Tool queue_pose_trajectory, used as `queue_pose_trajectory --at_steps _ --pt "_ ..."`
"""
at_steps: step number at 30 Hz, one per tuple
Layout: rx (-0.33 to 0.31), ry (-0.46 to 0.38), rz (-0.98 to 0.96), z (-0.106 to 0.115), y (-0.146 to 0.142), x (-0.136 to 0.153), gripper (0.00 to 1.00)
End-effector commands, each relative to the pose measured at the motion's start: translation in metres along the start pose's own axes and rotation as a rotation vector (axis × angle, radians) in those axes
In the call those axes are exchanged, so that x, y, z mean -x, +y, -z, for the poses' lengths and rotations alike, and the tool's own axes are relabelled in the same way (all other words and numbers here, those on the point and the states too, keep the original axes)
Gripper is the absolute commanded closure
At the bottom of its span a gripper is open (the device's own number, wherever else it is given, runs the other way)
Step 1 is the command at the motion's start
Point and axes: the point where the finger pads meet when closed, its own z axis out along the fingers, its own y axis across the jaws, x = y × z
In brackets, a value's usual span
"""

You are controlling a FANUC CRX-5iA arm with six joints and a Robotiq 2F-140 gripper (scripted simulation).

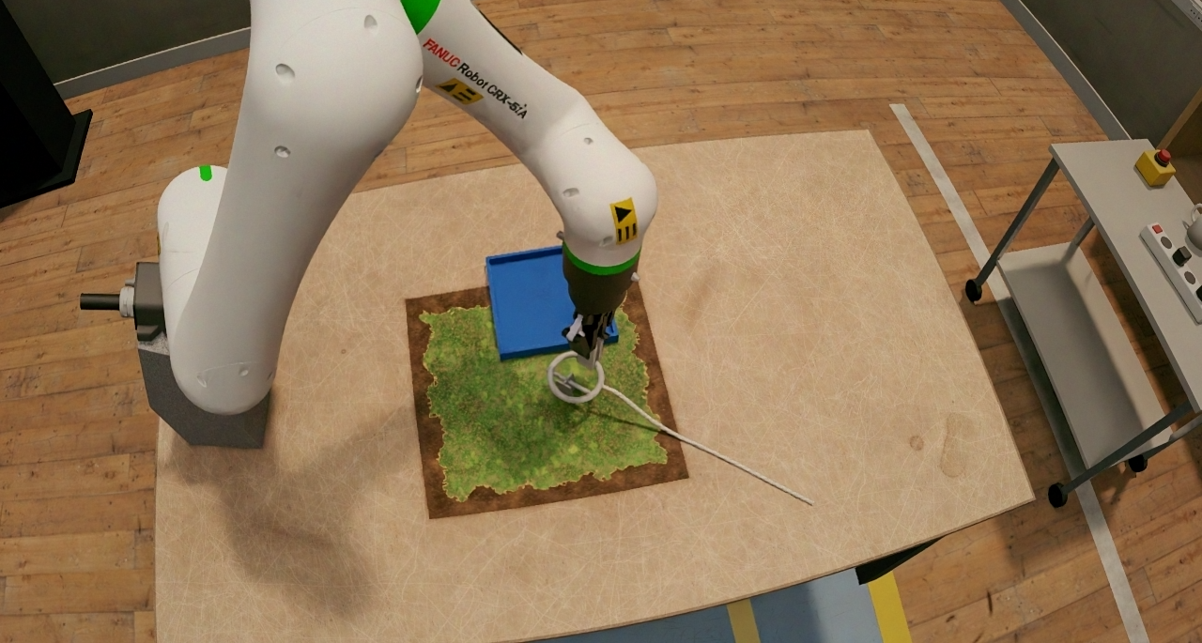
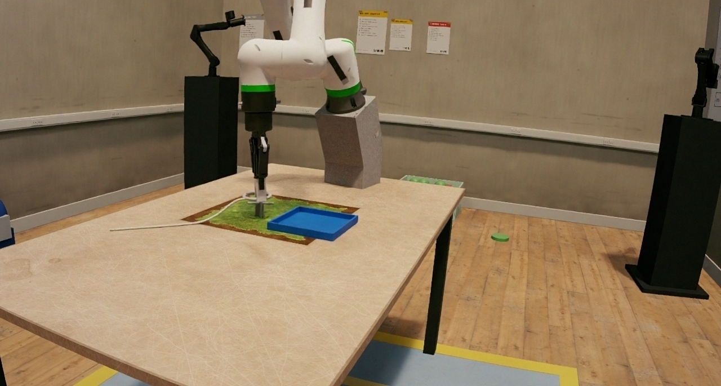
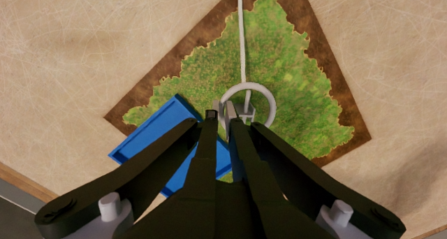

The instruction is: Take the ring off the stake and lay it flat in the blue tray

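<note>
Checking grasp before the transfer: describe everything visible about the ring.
The ring is a thin, pale grey hoop, smooth and rigid-looking. It sits roughly level near the top of the grey stake, which still passes through it, above the grass mat. A white cord runs from its far side across the table. The gripper is shut on its rim on the side nearest the blue tray.

Plank floor (image 2: 544, 283); beige walls (image 2: 529, 71)

Pale ring (image 3: 263, 96) level around stake (image 3: 246, 112), beside blue tray (image 3: 154, 134).
</note>
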Motion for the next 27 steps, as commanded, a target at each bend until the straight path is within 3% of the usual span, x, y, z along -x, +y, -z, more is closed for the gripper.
queue_pose_trajectory --at_steps 1,16,27 --pt "-0.001 0.001 0.0 0.002 0.0 0.0 0.9" --pt "-0.001 -0.002 0.0 0.009 -0.002 0.001 0.9" --pt "-0.001 -0.002 0.0 0.005 -0.03 0.032 0.9"
